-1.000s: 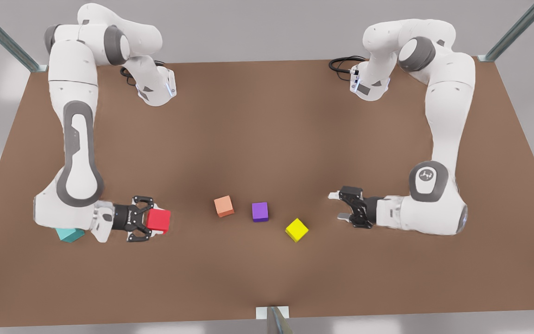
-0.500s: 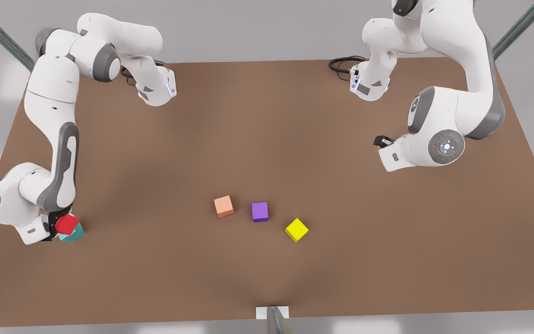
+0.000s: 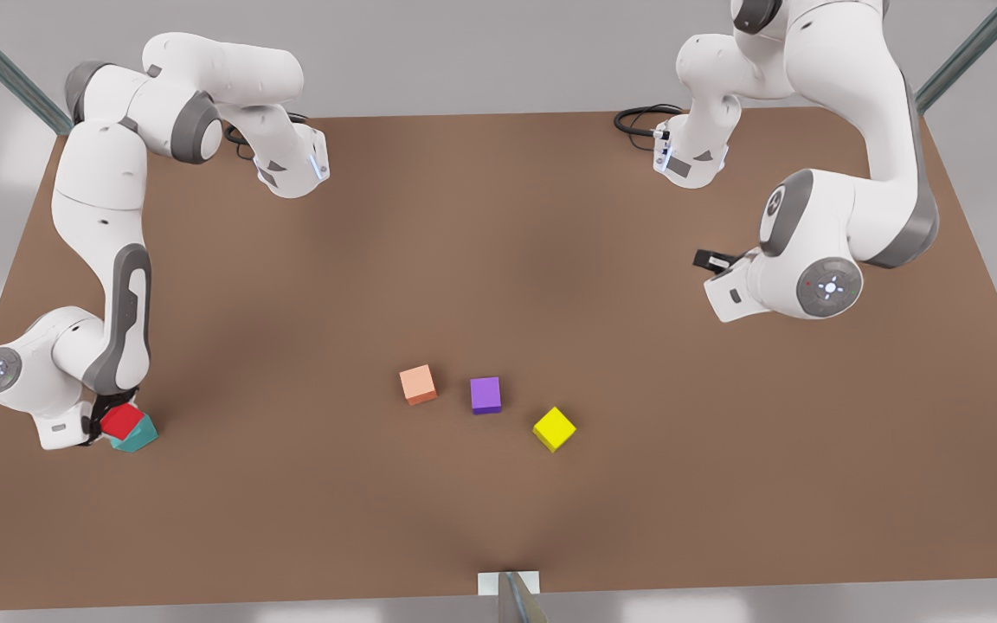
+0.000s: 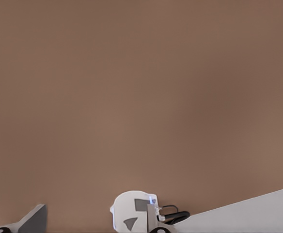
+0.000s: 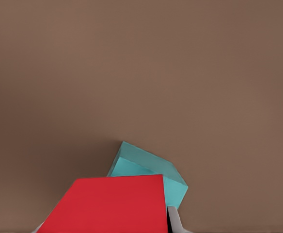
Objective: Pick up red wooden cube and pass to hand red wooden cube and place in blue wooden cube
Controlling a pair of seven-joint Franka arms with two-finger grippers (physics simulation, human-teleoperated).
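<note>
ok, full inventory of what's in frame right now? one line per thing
red wooden cube: 1, bright red, at the front view's left edge, over the blue wooden cube, in the right gripper
blue wooden cube: 1, teal, on the table under the red one
salmon cube: 1, pale orange, mid-table
purple cube: 1, beside the salmon one, apart
yellow cube: 1, toward the front view's right of the purple
table: 1, brown
right gripper: 1, black, at the red cube
left gripper: 1, black, raised at the front view's right, waiting

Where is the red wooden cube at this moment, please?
The red wooden cube is at the front view's far left, held by the right gripper just above the blue wooden cube, well away from the three middle cubes.
</note>
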